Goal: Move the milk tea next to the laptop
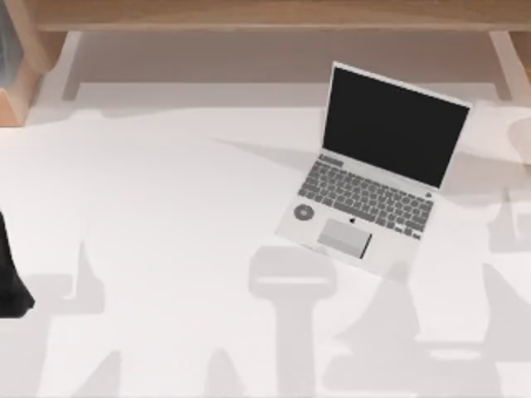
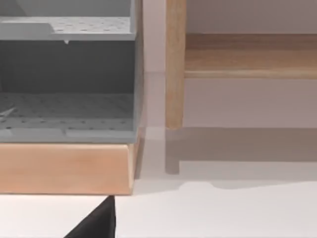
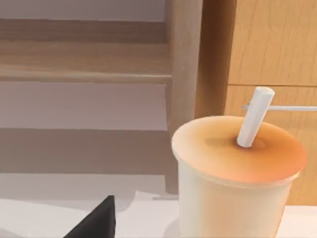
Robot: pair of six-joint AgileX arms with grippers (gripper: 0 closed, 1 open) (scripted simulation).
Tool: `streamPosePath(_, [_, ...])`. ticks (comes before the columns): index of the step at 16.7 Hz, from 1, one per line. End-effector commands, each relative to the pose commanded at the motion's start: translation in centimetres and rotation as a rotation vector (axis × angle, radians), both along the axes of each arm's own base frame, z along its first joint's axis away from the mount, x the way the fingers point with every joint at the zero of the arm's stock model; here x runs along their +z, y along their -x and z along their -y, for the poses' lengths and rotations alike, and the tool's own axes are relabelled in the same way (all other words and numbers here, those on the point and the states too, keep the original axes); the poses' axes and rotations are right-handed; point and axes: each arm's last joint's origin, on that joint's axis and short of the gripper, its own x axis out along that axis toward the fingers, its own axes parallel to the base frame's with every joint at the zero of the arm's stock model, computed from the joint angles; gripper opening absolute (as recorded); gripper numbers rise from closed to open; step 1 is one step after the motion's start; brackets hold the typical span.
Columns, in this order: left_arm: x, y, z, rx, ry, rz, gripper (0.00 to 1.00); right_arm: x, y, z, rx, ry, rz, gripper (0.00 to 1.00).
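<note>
The milk tea [image 3: 233,173] is a whitish cup with a tan-orange top and a white straw, standing upright on the white table close in front of my right gripper [image 3: 96,223]. A black part of that gripper shows at the near edge, apart from the cup. The laptop [image 1: 373,166] lies open right of the table's middle, its black screen towards the back and its trackpad towards the front. My left arm [image 1: 12,274] is parked at the table's left edge. A black part of my left gripper [image 2: 96,223] shows in the left wrist view, with nothing held.
A wooden shelf [image 1: 274,15] runs along the back, with upright wooden legs [image 3: 185,74]. A grey pegboard unit [image 2: 67,74] on a wooden base stands at the back left. A wooden cabinet [image 3: 272,49] rises behind the cup. Bare white table [image 1: 166,215] stretches left of the laptop.
</note>
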Motion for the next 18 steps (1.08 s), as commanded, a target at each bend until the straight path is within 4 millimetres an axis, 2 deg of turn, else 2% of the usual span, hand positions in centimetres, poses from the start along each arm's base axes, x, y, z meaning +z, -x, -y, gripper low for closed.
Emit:
streamPosePath(4, [0.0,0.0,0.0,0.000,0.000,0.000,1.00,-3.0,-2.7,1.0,0.002,-0.006,-0.043,1.00])
streamPosePath(9, [0.0,0.0,0.0,0.000,0.000,0.000,1.00,-5.8,-4.0,1.7,0.005,-0.012,-0.052,1.00])
streamPosePath(18, [0.0,0.0,0.0,0.000,0.000,0.000,1.00,-6.4,-4.5,1.8,0.007,-0.013,-0.058,1.00])
